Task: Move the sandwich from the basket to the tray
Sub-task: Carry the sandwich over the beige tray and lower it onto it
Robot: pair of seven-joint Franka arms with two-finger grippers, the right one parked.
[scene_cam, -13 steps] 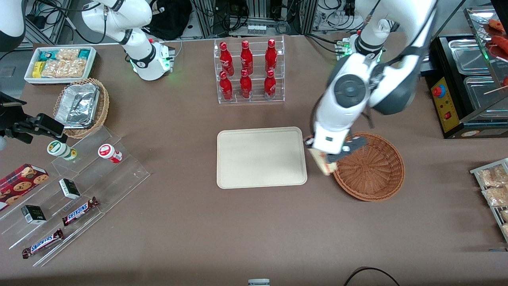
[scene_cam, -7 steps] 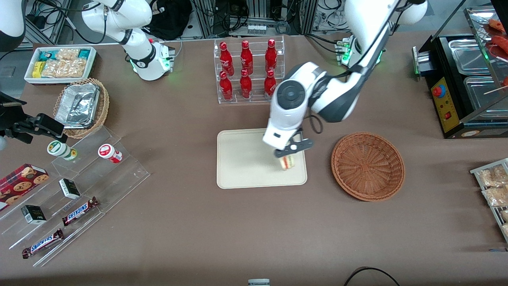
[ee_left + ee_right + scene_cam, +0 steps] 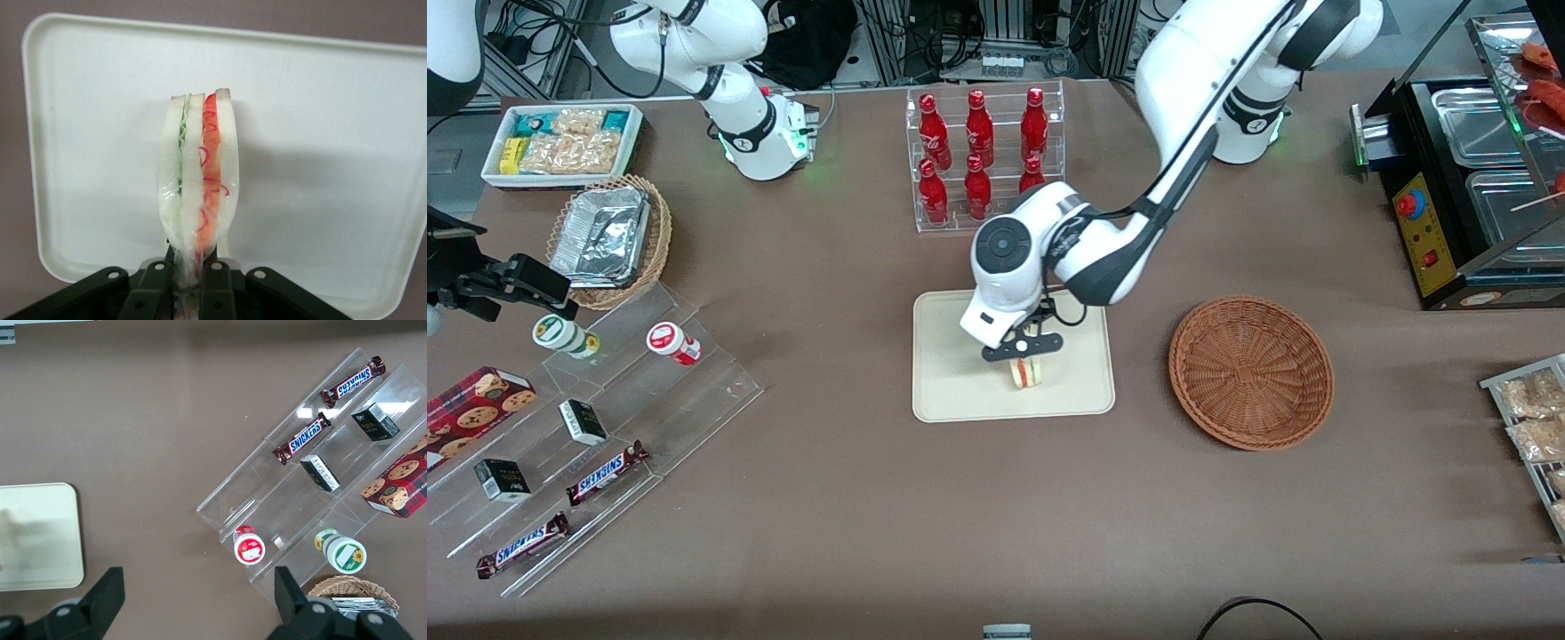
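The hand (image 3: 1024, 348) is over the tray (image 3: 951, 391), in the half nearer the front camera, with the sandwich (image 3: 1027, 372) pinched between its fingers (image 3: 155, 287). In the wrist view those two dark fingers are drawn in close — clamped on the narrow end of the wedge, one on each outer slice of bread. The sandwich (image 3: 197, 193) stands on edge out from the hand (image 3: 189, 288), layers showing: pale bread, a green strip, more bread, then red-orange filling and a last slice. Under it lies the cream floor of the tray (image 3: 333, 147), and a soft shadow falls beside the wedge. Whether the sandwich's tip is touching the tray or just above it — can't tell from here.

The basket (image 3: 1252, 372) sits on the brown bench (image 3: 871, 516) beside the tray, toward the working arm's end, with nothing in it. A clear rack of red bottles (image 3: 983, 160) stands farther from the front camera than the tray.
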